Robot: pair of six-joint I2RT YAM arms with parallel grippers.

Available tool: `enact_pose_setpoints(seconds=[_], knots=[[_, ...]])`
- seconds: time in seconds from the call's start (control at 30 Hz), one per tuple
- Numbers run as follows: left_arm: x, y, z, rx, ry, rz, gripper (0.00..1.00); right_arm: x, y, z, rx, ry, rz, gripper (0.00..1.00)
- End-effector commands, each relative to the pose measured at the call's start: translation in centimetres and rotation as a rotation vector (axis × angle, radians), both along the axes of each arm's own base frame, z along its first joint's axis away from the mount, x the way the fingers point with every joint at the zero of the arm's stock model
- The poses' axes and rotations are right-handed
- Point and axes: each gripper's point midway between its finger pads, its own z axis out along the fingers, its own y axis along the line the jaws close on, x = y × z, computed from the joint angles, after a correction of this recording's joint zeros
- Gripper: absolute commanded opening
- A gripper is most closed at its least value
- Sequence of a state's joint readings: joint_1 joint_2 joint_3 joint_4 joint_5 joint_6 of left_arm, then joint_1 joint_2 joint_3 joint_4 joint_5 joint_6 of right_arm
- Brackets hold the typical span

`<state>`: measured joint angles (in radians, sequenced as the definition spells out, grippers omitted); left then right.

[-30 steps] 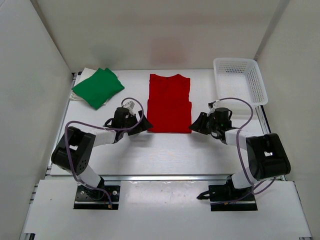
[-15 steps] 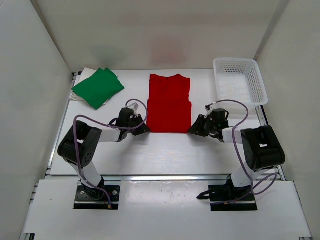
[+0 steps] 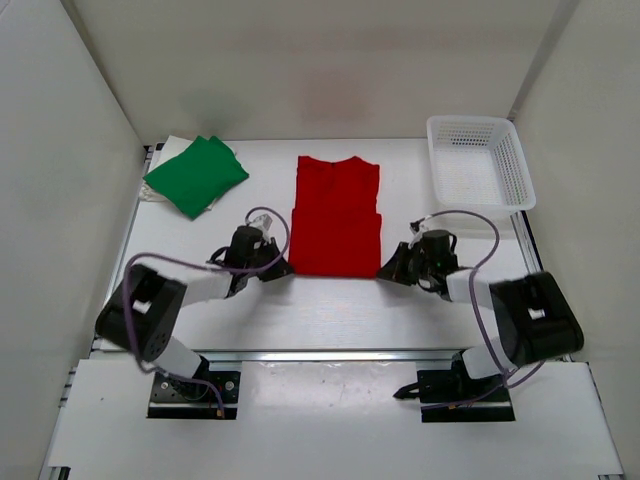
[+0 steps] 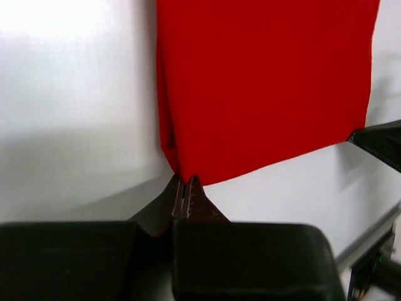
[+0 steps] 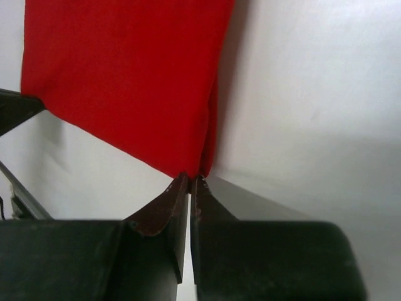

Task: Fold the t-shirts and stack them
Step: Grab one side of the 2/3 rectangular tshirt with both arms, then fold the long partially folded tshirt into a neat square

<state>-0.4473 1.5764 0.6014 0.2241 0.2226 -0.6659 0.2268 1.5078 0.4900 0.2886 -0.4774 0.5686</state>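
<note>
Red t-shirt [image 3: 336,215], soft matte cloth folded into a long rectangle, lies flat at the middle of the white table [image 3: 330,310], its collar toward 12 o'clock. The left gripper [image 4: 186,182] pinches the 7 o'clock hem corner with its dark jaws closed on the cloth, and the right gripper [image 5: 190,179] does the same at 5 o'clock. The green t-shirt [image 3: 195,175], folded square, lies at 10 o'clock, and the white mesh basket [image 3: 468,121] at 2 o'clock.

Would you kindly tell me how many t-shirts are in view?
2 plainly: a green shirt folded at the far left, a red shirt in the middle. A pale edge under the green one may be a third.
</note>
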Motion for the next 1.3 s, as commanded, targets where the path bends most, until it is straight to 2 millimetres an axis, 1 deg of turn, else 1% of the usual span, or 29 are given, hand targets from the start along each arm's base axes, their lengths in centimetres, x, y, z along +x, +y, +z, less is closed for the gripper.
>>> enact_pose_setpoints(seconds=[0.0, 0.07, 0.13, 0.17, 0.2, 0.27, 0.33, 0.37, 0.43, 0.47, 0.5, 0.53, 0.57, 0.6, 0.67, 0.7, 0.73, 0.77, 0.8, 0.87, 0.9, 0.93, 0.97, 1.0, 1.03, 1.1, 1.17, 1.2, 1.27], knots=[[-5.3, 1.2, 0.4, 0.061, -0.006, -0.054, 0.00, -4.9, 0.1, -0.7, -0.056, 0.019, 0.026, 0.00], [-9.7, 1.1, -0.6, 0.100, 0.024, -0.113, 0.00, -9.4, 0.2, -2.6, -0.142, 0.084, 0.065, 0.00], [-14.2, 2.3, -2.3, 0.113, 0.087, -0.126, 0.00, -12.6, 0.8, -1.9, -0.129, 0.066, 0.094, 0.00], [-15.2, 2.3, -1.4, 0.078, 0.070, -0.139, 0.00, -15.7, 0.2, -3.6, -0.168, 0.150, 0.104, 0.00], [-16.7, 2.6, -1.0, 0.026, 0.086, -0.127, 0.00, -17.1, 1.1, -2.7, -0.119, 0.141, 0.118, 0.00], [-18.5, 2.9, -0.1, -0.035, 0.105, -0.109, 0.00, -19.6, 1.1, -2.3, -0.102, 0.170, 0.116, 0.00], [-18.9, 3.7, 1.6, -0.075, 0.079, -0.084, 0.00, -19.7, 2.2, 0.6, -0.012, 0.122, 0.098, 0.00], [-17.9, 4.0, 2.9, -0.092, 0.048, -0.057, 0.00, -19.5, 2.1, 1.4, -0.002, 0.100, 0.099, 0.00], [-16.2, 4.1, 5.3, -0.145, 0.028, -0.047, 0.00, -16.3, 2.0, 5.0, 0.009, -0.007, 0.084, 0.00], [-15.0, 3.8, 7.6, -0.155, -0.027, -0.062, 0.00, -16.0, 2.2, 5.4, 0.001, 0.018, 0.122, 0.00], [-13.4, 3.4, 9.9, -0.161, -0.073, -0.068, 0.00, -13.6, 1.8, 7.8, 0.007, -0.058, 0.122, 0.00], [-11.9, 3.1, 10.6, -0.141, -0.095, -0.058, 0.00, -11.2, 1.4, 9.6, 0.016, -0.109, 0.116, 0.00], [-9.7, 2.5, 13.1, -0.127, -0.157, -0.050, 0.00, -8.5, 0.5, 11.1, -0.009, -0.160, 0.091, 0.00], [-8.0, 2.0, 16.1, -0.128, -0.224, -0.055, 0.00, -6.7, 0.2, 11.0, -0.026, -0.151, 0.076, 0.00], [-2.7, 1.8, 16.6, -0.084, -0.233, 0.002, 0.00, -1.5, -1.0, 14.8, -0.026, -0.243, 0.036, 0.00], [-0.5, 1.9, 18.4, -0.103, -0.270, 0.016, 0.00, 0.3, -0.7, 14.5, -0.030, -0.236, 0.044, 0.00], [2.5, 1.7, 18.2, -0.093, -0.242, 0.035, 0.00, 2.9, -0.6, 15.1, -0.032, -0.251, 0.032, 0.00], [4.6, 1.3, 16.1, -0.064, -0.186, 0.041, 0.00, 5.2, -0.9, 17.4, -0.015, -0.294, 0.014, 0.00], [6.9, 1.0, 18.0, -0.066, -0.227, 0.048, 0.00, 6.6, -0.3, 16.0, -0.007, -0.241, 0.032, 0.00], [11.0, 1.2, 15.3, -0.005, -0.171, 0.094, 0.00, 11.2, -0.4, 17.8, -0.020, -0.286, 0.015, 0.00], [13.0, 1.1, 14.7, 0.014, -0.158, 0.112, 0.00, 13.5, -0.4, 17.7, -0.016, -0.281, 0.013, 0.00], [14.7, 1.6, 15.7, 0.007, -0.177, 0.145, 0.00, 14.6, -0.4, 15.0, -0.020, -0.204, 0.012, 0.00], [15.8, 2.1, 13.9, 0.009, -0.142, 0.158, 0.00, 16.1, -0.6, 15.7, -0.040, -0.219, 0.000, 0.00], [17.0, 1.7, 13.0, -0.003, -0.122, 0.156, 0.00, 18.2, -0.8, 15.1, -0.048, -0.212, -0.011, 0.00], [18.1, 2.1, 13.4, -0.011, -0.130, 0.165, 0.00, 19.0, -1.1, 12.6, -0.062, -0.155, -0.015, 0.00], [19.2, 1.8, 10.4, -0.011, -0.054, 0.151, 0.00, 21.1, -1.2, 12.4, -0.078, -0.135, -0.006, 0.00], [20.2, 1.6, 9.3, 0.005, -0.036, 0.149, 0.03, 22.1, -1.4, 9.3, -0.121, -0.068, -0.009, 0.00], [20.4, 1.6, 7.9, 0.012, -0.013, 0.147, 0.07, 22.8, -1.3, 10.2, -0.124, -0.083, -0.010, 0.00], [21.3, 1.9, 7.5, -0.002, -0.008, 0.160, 0.16, 23.8, -1.6, 9.0, -0.132, -0.059, -0.025, 0.00]])
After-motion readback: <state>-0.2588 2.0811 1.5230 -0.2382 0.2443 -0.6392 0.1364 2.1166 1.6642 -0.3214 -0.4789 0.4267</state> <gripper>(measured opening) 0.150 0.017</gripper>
